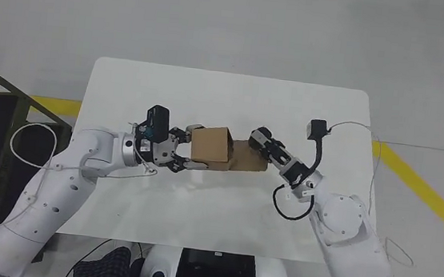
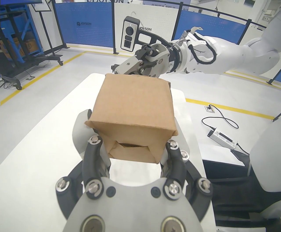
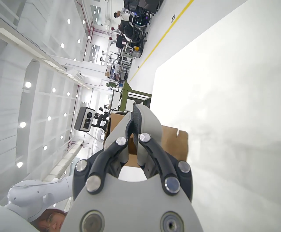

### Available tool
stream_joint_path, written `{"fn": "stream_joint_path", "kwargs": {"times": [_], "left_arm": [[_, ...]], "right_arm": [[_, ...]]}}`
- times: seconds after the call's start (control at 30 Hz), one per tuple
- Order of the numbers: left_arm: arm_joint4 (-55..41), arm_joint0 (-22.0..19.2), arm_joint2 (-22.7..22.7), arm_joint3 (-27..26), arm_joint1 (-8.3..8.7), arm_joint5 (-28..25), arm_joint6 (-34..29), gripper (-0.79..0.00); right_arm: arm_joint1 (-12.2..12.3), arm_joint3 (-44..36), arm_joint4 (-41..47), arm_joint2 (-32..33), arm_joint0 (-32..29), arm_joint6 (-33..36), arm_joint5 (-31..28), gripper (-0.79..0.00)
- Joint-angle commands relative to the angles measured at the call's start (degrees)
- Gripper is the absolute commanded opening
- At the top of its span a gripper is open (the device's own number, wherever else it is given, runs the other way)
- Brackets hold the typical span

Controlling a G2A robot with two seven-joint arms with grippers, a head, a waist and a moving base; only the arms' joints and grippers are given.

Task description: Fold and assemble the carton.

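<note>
Top view: the carton [image 1: 212,145] is over the middle of the counter [image 1: 119,209]. The left gripper [image 1: 181,151] is clamped on one carton end and the right gripper [image 1: 256,138] is shut on nothing by the other.

Left wrist: the end flaps gape, so an uneven pull could likely twist or tear the carton.

Right wrist: you've only a thin pinch on a flap edge, which may slip.

The carton is plain. The partition panel [image 2: 87,24] behind it carries print, left unread.
</note>
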Motion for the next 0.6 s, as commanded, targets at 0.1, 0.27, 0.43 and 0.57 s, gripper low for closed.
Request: {"fn": "stream_joint_path", "kwargs": {"times": [0.1,0.27,0.43,0.57], "left_arm": [[0.15,0.52,-0.75,-0.67,0.18,0.0,0.55,-0.265],[0.23,0.75,-1.37,-1.26,0.31,0.0,1.36,-0.286],[0.38,0.56,-1.45,-1.44,0.24,0.0,2.05,-0.314],[0.52,0.3,-0.77,-1.05,0.03,0.0,2.02,-0.311]], "right_arm": [[0.75,1.33,3.64,6.37,-1.11,1.12,1.13,-0.785],[1.2,5.03,4.35,8.64,-0.82,3.34,4.94,-0.785],[1.08,8.06,4.87,4.95,0.59,8.23,7.55,-0.785],[0.67,8.74,7.31,1.82,1.42,9.82,6.25,-0.785]]}}
